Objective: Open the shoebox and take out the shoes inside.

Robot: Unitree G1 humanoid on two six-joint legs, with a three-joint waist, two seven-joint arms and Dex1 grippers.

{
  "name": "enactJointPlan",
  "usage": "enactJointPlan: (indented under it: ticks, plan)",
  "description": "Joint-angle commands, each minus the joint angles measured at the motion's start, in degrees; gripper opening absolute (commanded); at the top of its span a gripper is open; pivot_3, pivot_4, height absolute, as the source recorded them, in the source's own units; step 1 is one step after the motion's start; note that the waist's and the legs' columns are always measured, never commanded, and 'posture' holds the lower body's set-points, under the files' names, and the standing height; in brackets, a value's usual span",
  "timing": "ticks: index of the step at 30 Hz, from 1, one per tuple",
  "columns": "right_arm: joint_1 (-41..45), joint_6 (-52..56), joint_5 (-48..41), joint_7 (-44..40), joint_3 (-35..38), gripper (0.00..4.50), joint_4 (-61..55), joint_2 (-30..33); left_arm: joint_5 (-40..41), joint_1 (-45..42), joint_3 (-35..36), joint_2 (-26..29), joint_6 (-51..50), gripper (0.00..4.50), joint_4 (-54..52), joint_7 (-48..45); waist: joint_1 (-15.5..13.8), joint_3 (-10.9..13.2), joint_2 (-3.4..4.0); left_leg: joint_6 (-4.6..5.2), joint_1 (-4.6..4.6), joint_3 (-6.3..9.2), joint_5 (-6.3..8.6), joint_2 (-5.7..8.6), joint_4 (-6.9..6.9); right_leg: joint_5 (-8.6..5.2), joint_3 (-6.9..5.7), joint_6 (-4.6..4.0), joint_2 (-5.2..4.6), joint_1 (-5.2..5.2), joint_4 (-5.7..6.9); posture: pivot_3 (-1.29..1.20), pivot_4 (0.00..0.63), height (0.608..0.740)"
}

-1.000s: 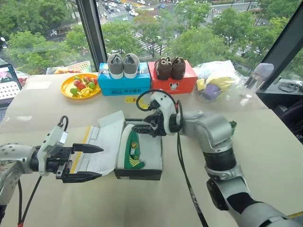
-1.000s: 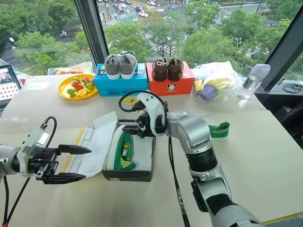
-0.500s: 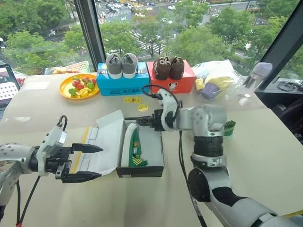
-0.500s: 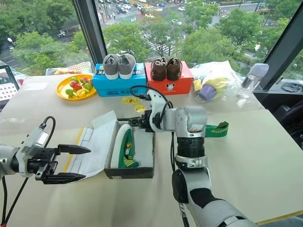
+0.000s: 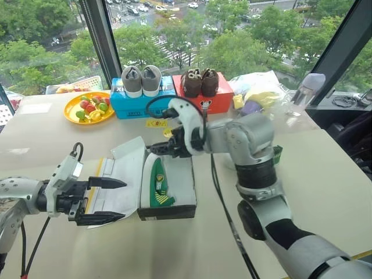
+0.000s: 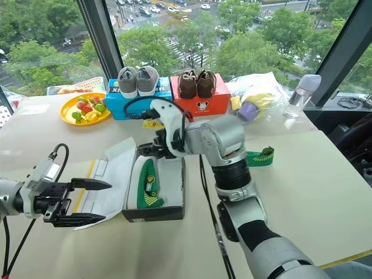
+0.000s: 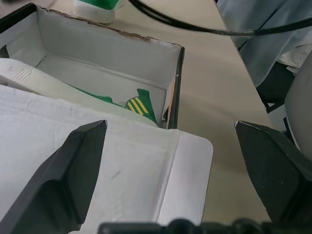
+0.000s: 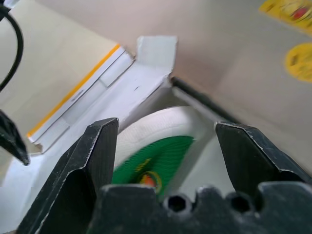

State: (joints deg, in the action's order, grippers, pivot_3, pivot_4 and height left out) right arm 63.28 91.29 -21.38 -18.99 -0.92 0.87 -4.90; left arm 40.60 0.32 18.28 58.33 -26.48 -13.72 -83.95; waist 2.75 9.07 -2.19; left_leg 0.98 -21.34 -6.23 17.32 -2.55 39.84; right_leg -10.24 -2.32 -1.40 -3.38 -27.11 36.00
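The right gripper point(image 5: 158, 148) hangs with its fingers spread wide and empty over the far end of the open shoebox point(image 5: 167, 197), just above the toe of the green shoe point(image 5: 159, 185) lying inside against the left wall. The box's lid point(image 5: 123, 174) is folded back flat on the table point(image 5: 325, 174) to the left. There the left gripper point(image 5: 110, 200) hovers over the lid's near edge, released, holding nothing. The other green shoe point(image 6: 258, 157) lies on the table beyond the right arm.
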Motion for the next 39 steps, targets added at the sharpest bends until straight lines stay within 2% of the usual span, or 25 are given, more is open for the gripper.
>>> enactJointPlan:
  ticks: [1, 8, 14, 19, 23, 25, 29, 31, 33, 35, 37, 39]
  plan:
    - [0.04, 1.21, -1.29, 4.92, 5.53, 3.76, 2.14, -4.6, 0.67, -0.25, 1.18, 0.34, 0.31, 4.5, -1.21, -0.12, -0.15, 0.0, 0.0, -0.09, -0.01, 0.0, -0.05, 0.0, 0.02, 0.0, -0.01, 0.0, 0.0, 0.0, 0.01, 0.0, 0.15, 0.731]
    - [1.28, 1.21, -5.52, 14.21, 11.46, 3.76, 7.37, -10.19, 0.75, 0.26, 1.38, 0.5, 0.14, 4.5, -1.38, -0.3, -0.41, 0.0, 0.0, -0.08, -0.09, -0.02, -0.04, 0.07, 0.09, 0.04, 0.01, 0.06, -0.11, 0.0, -0.05, 0.0, 0.15, 0.731]
    - [3.18, 1.21, -5.34, 23.98, 18.44, 3.76, 12.61, -15.06, 0.96, 0.86, 1.59, 0.5, -0.06, 4.5, -1.97, -0.28, -0.03, 0.0, 0.0, -0.13, -0.09, -0.02, -0.07, 0.05, 0.0, 0.04, 0.02, 0.06, -0.07, 0.0, -0.06, 0.0, 0.15, 0.731]
    - [6.62, 1.21, -9.59, 27.6, 21.69, 3.76, 15.18, -14.37, 1.14, 1.47, 1.94, 0.5, -0.21, 4.5, -2.15, -0.27, -0.14, 0.0, 0.0, -0.11, -0.08, 0.0, -0.06, 0.05, 0.02, 0.04, 0.03, 0.06, -0.08, 0.0, -0.06, 0.0, 0.15, 0.731]
    - [5.39, 1.21, -18.67, 15.98, 5.78, 3.76, 5.56, -4.38, 1.35, 1.94, 2.25, 0.3, -0.15, 4.5, -2.31, -0.15, 0.14, 0.01, 0.02, -0.02, -0.09, 0.03, -0.02, 0.03, -0.01, 0.04, 0.01, 0.06, -0.06, -0.01, -0.08, 0.0, 0.15, 0.731]
    - [4.96, 0.96, -20.0, 11.06, -0.65, 3.76, -0.86, 1.11, 1.34, 2.22, 2.44, 0.31, -0.1, 4.5, -2.51, -0.12, 0.45, 0.01, 0.02, 0.13, -0.08, 0.05, 0.07, 0.0, -0.07, 0.04, 0.04, 0.05, -0.01, -0.03, -0.1, 0.0, 0.15, 0.731]
    - [5.73, -3.27, -22.01, -1.19, -8.61, 3.76, -9.74, 13.7, 1.41, 2.35, 2.71, 0.24, -0.15, 4.5, -2.59, -0.02, -0.18, 0.01, 0.01, 0.14, -0.11, 0.12, 0.08, 0.01, -0.04, 0.03, -0.03, 0.06, -0.03, 0.0, -0.16, 0.0, 0.15, 0.731]
    - [6.07, -6.06, -22.03, -5.73, -11.61, 3.76, -11.72, 17.75, 1.48, 2.38, 2.79, 0.22, -0.19, 4.5, -2.59, 0.01, -0.95, 0.01, 0.01, 0.23, -0.14, 0.12, 0.13, 0.08, 0.07, 0.03, -0.03, 0.12, -0.11, 0.06, -0.23, 0.0, 0.15, 0.731]
    - [6.09, -23.68, -13.76, -21.14, -21.5, 3.76, -15.51, 30.07, 1.4, 2.22, 2.66, 0.16, 0.05, 4.5, -2.29, -0.1, -0.93, 0.01, 0.0, 0.32, -0.17, 0.05, 0.18, 0.13, 0.21, 0.08, 0.03, 0.21, -0.15, 0.08, -0.25, 0.0, 0.15, 0.731]
    - [4.93, -51.11, 0.99, -32.41, -31.28, 3.76, -15.07, 38.85, 1.14, 1.94, 2.32, 0.03, 0.38, 4.5, -1.83, -0.26, -0.94, 0.02, 0.01, 0.57, -0.17, 0.04, 0.33, 0.18, 0.22, 0.06, 0.05, 0.29, -0.14, 0.06, -0.3, 0.0, 0.15, 0.731]
    - [4.02, -72.2, 11.31, -36.85, -36.49, 3.76, -10.73, 41.34, 0.98, 1.67, 1.99, -0.07, 0.59, 4.5, -1.51, -0.44, -0.75, 0.01, 0.01, 0.55, -0.07, -0.02, 0.33, 0.37, 0.15, -0.03, 0.07, 0.41, -0.14, 0.06, -0.52, 0.0, 0.15, 0.731]
    - [4.84, -88.98, 19.98, -37.92, -40.76, 3.76, -2.64, 40.23, 0.73, 1.06, 1.38, -0.18, 0.8, 4.5, -1.13, -0.48, -0.04, 0.0, -0.02, 0.46, 0.02, -0.06, 0.28, 0.37, 0.07, -0.04, 0.1, 0.39, -0.14, 0.06, -0.44, 0.0, 0.15, 0.731]
